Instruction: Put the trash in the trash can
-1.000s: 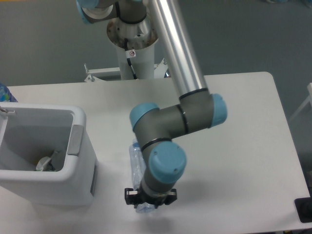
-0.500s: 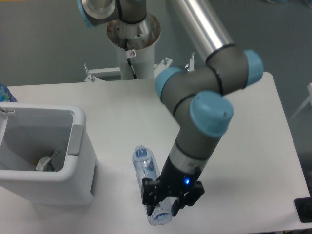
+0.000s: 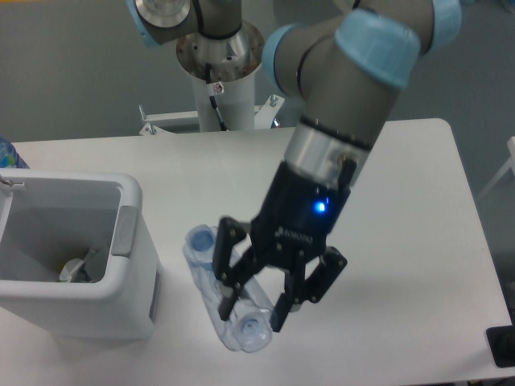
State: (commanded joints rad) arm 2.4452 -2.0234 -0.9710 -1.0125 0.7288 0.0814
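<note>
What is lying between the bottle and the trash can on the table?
Nothing: in the camera view only bare table separates the bottle from the trash can.

You have a white bench (image 3: pixel 418 241) with rounded corners filling most of the view, and grey floor (image 3: pixel 72 72) lies beyond its far edge. At the far left edge, you see a small blue patterned object (image 3: pixel 8 153), cut off by the frame. A dark object (image 3: pixel 503 346) sits at the bench's near right corner, also cut off.
</note>
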